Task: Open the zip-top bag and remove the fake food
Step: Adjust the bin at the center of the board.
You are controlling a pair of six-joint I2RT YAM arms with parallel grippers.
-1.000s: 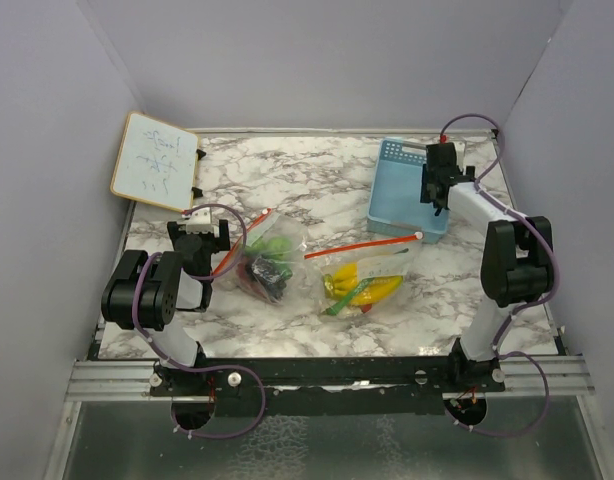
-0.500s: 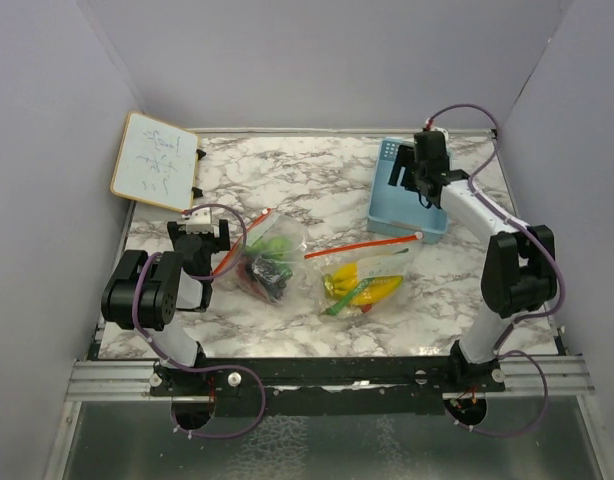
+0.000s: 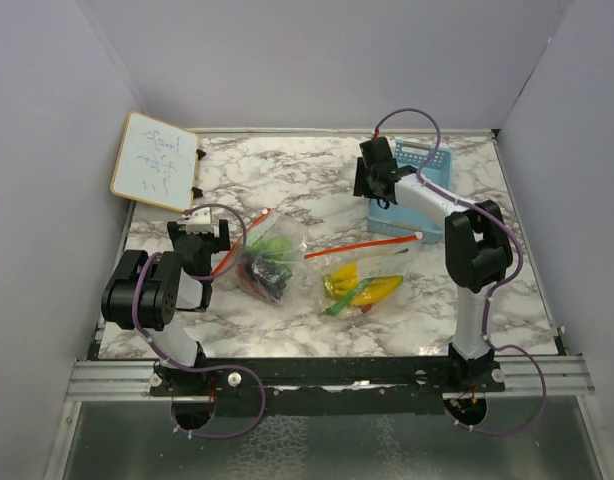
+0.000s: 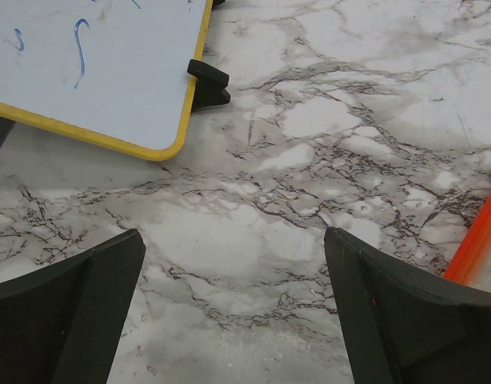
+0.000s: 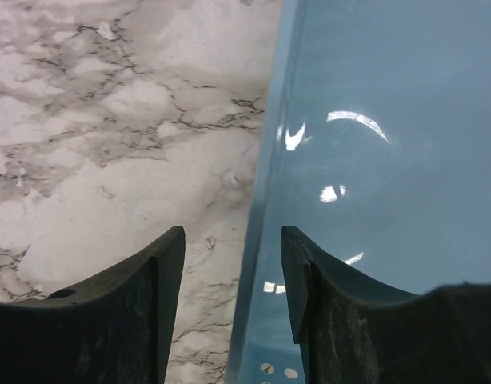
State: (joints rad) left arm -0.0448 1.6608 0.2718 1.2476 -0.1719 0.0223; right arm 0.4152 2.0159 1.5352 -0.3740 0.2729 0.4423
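Two clear zip-top bags with orange-red zip strips lie on the marble table. The left bag [image 3: 267,262] holds lime-green and dark red fake food. The right bag [image 3: 363,278] holds a yellow banana bunch [image 3: 372,290] and green bean-like pieces. My left gripper [image 3: 200,230] is open and empty, low over the table just left of the left bag; the left wrist view [image 4: 233,240] shows bare marble between its fingers and an orange strip [image 4: 477,236] at the right edge. My right gripper [image 3: 372,192] is open, its fingers [image 5: 129,304] on either side of the light-blue basket's left wall [image 5: 265,200].
The light-blue slotted basket [image 3: 427,160] stands at the back right, partly hidden by my right arm. A yellow-framed whiteboard [image 3: 155,160] leans at the back left and also shows in the left wrist view [image 4: 85,64]. Grey walls enclose the table on three sides.
My right arm has swung left from over the basket's right side to its left wall. The left arm and both bags have not moved.
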